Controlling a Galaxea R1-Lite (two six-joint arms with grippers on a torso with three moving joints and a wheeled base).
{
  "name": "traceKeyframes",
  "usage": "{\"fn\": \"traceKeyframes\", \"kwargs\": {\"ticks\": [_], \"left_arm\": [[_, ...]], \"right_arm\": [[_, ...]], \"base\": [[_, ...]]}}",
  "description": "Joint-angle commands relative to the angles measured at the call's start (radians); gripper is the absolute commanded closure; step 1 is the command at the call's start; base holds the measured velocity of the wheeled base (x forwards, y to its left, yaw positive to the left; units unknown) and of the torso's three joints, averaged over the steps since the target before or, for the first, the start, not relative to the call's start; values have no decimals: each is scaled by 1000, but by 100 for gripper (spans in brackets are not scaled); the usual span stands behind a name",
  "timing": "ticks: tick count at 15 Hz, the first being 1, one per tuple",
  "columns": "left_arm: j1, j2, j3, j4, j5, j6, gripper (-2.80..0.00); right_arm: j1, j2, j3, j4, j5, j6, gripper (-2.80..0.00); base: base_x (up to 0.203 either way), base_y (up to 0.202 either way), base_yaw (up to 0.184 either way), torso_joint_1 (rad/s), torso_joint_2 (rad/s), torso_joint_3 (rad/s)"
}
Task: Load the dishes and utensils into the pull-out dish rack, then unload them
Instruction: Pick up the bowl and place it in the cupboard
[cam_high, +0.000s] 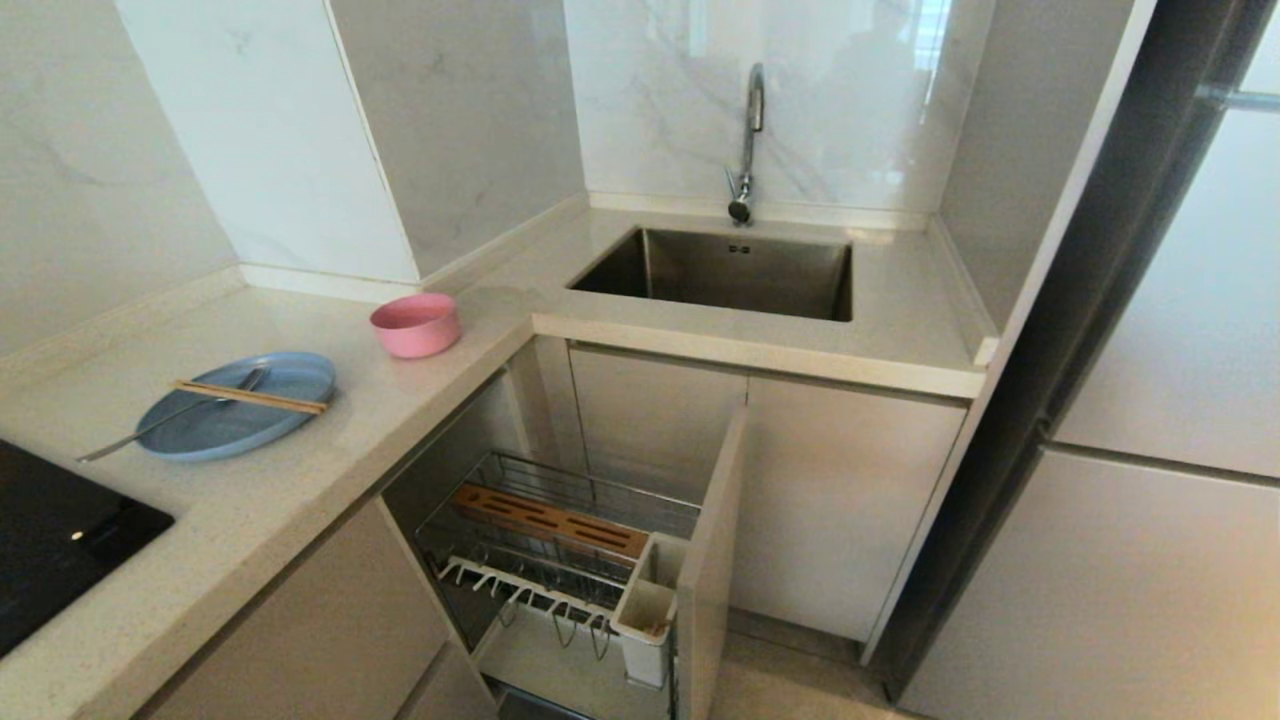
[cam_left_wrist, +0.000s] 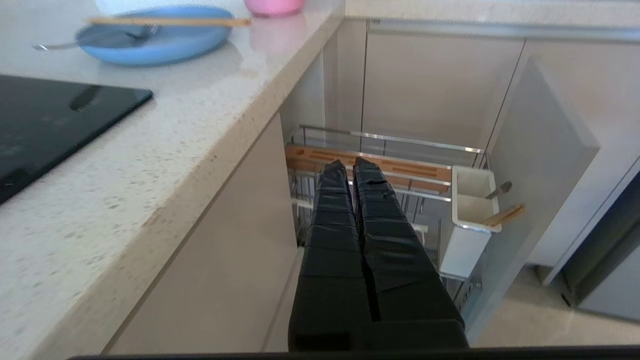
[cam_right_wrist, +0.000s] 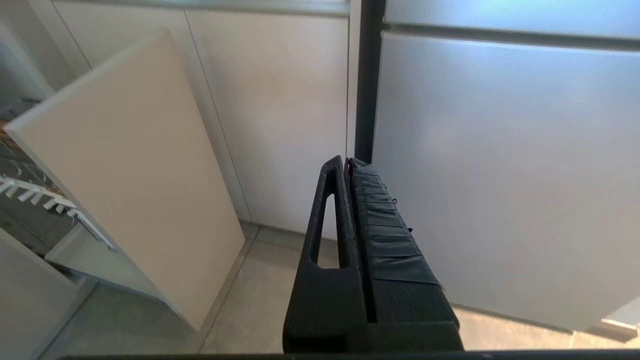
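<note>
The pale-blue plate (cam_high: 200, 443) lies on the counter at the left. The wooden chopsticks (cam_high: 250, 397) rest across it, and the silver fork (cam_high: 165, 420) has its tines on the plate and its handle over the rim. The pink bowl (cam_high: 416, 325) stands behind them near the counter's corner. Below the counter the dish rack (cam_high: 600, 492) is pulled out, with no dishes on its wires. My left gripper (cam_left_wrist: 350, 162) is shut and empty, pointing at the rack (cam_left_wrist: 420, 172) from in front. My right gripper (cam_right_wrist: 347, 160) is shut and empty, facing cabinet doors. Neither arm shows in the head view.
The rack's beige front panel (cam_high: 715, 550) juts into the floor space, with white utensil cups (cam_high: 645, 610) just inside it; a metal tip and a wooden stick end show at the cup (cam_left_wrist: 472, 205). A steel sink (cam_high: 720, 270) with faucet (cam_high: 750, 140) is behind. A black cooktop (cam_high: 50, 530) lies at the left.
</note>
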Motion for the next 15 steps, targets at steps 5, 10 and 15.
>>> {"fn": "traceKeyframes", "kwargs": {"ticks": [5, 10, 15], "left_arm": [[0, 0, 40, -1, 0, 0, 0], [0, 0, 40, -1, 0, -1, 0], [0, 0, 40, -1, 1, -5, 0]], "right_arm": [[0, -1, 0, 0, 0, 0, 0], [0, -1, 0, 0, 0, 0, 0], [0, -1, 0, 0, 0, 0, 0]], "base": [[0, 0, 0, 5, 3, -196], [0, 0, 0, 2, 2, -196], [0, 0, 0, 2, 2, -195]]}}
